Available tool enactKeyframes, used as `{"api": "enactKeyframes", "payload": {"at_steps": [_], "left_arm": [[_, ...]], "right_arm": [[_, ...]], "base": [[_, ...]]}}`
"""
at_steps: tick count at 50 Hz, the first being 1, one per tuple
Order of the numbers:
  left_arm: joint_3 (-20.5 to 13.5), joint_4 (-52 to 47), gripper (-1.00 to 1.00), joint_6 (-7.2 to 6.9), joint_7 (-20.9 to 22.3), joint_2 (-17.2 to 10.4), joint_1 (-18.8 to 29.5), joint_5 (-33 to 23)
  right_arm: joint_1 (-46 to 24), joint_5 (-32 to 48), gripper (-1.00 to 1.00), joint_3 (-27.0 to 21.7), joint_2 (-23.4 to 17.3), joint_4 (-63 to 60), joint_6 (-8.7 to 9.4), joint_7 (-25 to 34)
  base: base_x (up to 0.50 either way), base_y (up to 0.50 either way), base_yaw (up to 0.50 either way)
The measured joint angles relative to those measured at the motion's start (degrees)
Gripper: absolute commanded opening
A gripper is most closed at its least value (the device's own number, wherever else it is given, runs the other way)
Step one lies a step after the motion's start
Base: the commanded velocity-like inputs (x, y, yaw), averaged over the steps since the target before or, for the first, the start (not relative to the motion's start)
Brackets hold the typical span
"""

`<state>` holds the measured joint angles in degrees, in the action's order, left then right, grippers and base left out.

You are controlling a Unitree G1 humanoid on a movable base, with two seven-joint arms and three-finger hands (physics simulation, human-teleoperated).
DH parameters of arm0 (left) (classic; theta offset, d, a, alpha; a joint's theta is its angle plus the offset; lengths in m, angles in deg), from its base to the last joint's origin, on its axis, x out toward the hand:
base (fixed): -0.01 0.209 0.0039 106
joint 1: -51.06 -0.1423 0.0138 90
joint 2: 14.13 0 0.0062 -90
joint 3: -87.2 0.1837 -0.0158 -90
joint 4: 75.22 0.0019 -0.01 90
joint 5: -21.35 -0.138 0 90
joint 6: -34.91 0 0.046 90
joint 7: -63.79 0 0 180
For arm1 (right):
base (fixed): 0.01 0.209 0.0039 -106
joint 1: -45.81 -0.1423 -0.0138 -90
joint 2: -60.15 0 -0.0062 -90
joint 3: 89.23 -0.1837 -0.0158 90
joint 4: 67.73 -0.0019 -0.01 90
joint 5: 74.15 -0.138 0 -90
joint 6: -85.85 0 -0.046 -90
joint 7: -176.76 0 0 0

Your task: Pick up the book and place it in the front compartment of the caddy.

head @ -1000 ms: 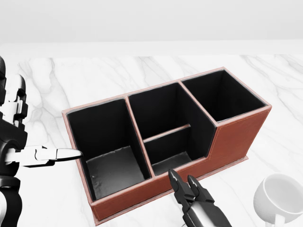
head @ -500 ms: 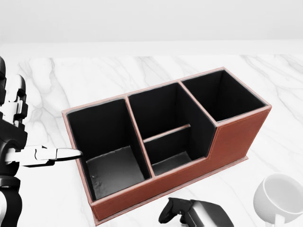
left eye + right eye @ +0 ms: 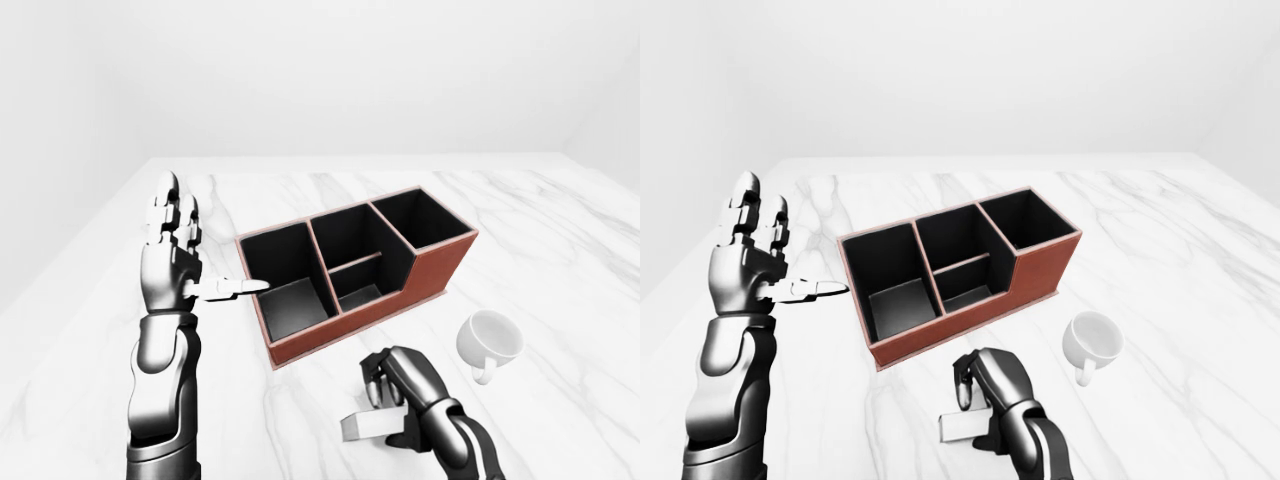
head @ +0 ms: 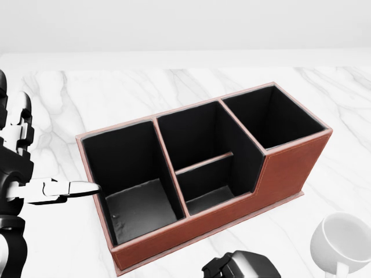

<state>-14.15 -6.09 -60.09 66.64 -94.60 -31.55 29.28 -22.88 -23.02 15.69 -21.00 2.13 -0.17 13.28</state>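
Note:
The book (image 3: 366, 426), a small pale grey block, lies flat on the marble table below the caddy in the left-eye view. My right hand (image 3: 392, 392) is curled over the book's right end, fingers on top and thumb beneath, shut on it. The brown caddy (image 4: 290, 168) has black compartments. Its low compartment (image 4: 210, 196) sits in the middle, on the side nearest the bottom of the head view. My left hand (image 3: 200, 245) is raised and open left of the caddy, with its thumb pointing at the caddy's left wall.
A white mug (image 3: 490, 340) stands on the table right of my right hand and below the caddy's right end. The marble table (image 3: 560, 230) reaches well past the caddy to the right and top. Its left edge runs close beside my left arm.
My right hand's fingers were stretched toward the caddy a second ago. They have curled down and drawn back to the bottom edge of the head view. The left hand and the caddy have stayed put.

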Motion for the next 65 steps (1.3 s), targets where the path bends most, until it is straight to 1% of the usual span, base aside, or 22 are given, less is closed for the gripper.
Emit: {"api": "enactKeyframes", "payload": {"at_steps": [4, 16, 35, 65], "left_arm": [[0.0, 0.0, 1.0, 0.0, 0.0, 0.0, 0.0, 0.0], [0.0, 0.1, 1.0, 0.0, 0.0, 0.0, 0.0, 0.0], [-0.1, 0.1, 1.0, 0.0, -0.1, 0.0, 0.0, 0.1], [-0.1, 0.4, 1.0, 0.0, -0.2, -0.1, 0.2, 0.2]], "right_arm": [[-0.2, -0.6, -1.0, -0.2, 0.1, -1.6, 1.03, 1.1], [-1.7, -1.3, -1.0, -2.0, 1.0, -8.3, 1.03, 5.8], [-4.5, 0.8, -1.0, -4.7, 2.9, -17.7, 1.03, 13.7], [-11.3, 5.2, -1.0, -6.9, 4.8, -23.5, 1.03, 22.2]], "base": [[0.0, 0.0, 0.0], [0.0, 0.0, 0.0], [0.0, 0.0, 0.0], [0.0, 0.0, 0.0]]}}
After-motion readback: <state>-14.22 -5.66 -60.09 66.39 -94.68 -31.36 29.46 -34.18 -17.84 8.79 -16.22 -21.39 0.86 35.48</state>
